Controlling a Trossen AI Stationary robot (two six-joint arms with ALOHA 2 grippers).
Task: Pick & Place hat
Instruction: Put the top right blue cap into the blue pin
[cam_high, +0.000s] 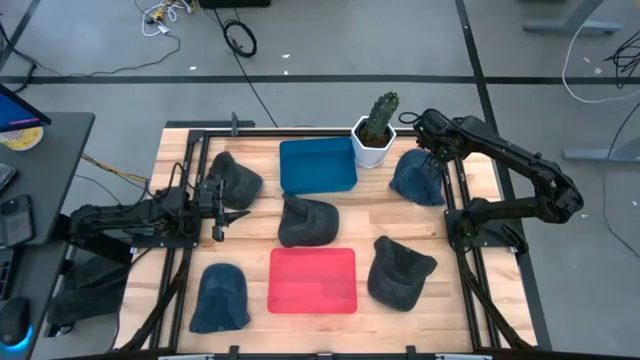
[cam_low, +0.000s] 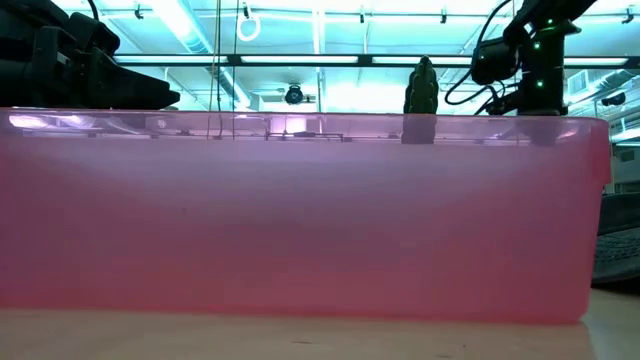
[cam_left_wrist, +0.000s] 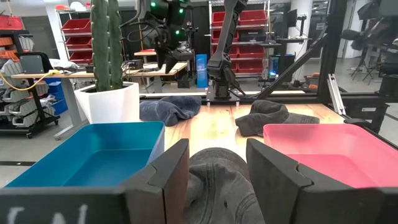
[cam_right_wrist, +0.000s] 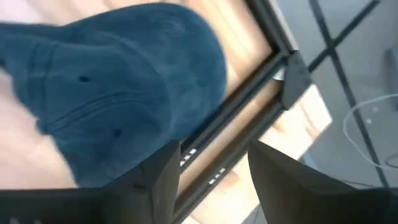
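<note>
1. Filling the low view, a pink bin sits closest to the camera; from above it is the red bin at the desk's front centre
2. Right gripper hovers over a blue hat at the desk's far right; its fingers are parted and hold nothing, with the hat below and the desk frame rail beside it
3. Left gripper is held well up at the left, fingers spread and empty, pointing at a dark grey hat in the middle
4. Other hats lie at rear left, front left and front right
5. A blue bin and a potted cactus stand at the rear
</note>
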